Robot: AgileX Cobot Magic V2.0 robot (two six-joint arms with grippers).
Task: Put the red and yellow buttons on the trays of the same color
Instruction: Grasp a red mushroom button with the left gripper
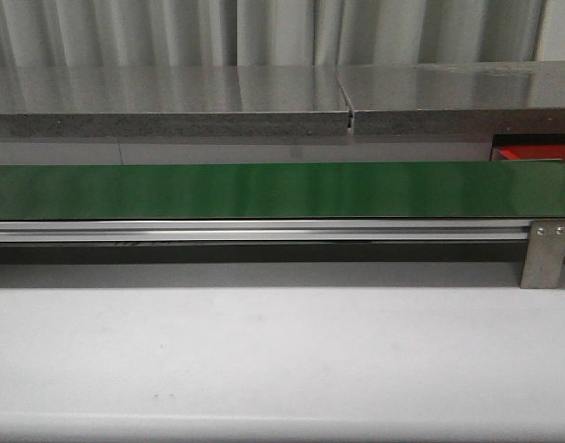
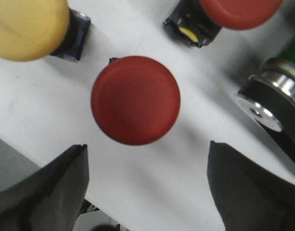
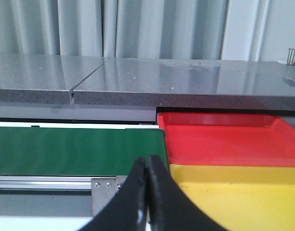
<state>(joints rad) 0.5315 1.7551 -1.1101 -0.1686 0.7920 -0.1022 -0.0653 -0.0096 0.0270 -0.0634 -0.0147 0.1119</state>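
Buttons first: a red button (image 2: 135,99) sits on the white surface right under the left gripper (image 2: 147,187), whose fingers are spread wide to either side of it, touching nothing. A yellow button (image 2: 27,26) and another red one (image 2: 241,12) lie nearby. So this looks like the pick step; next it needs to drop straight down and close. The right gripper (image 3: 147,192) is pinched closed, empty, facing the red tray (image 3: 229,142) and yellow tray (image 3: 234,192) (both sit past the green belt's (image 3: 75,149) end).
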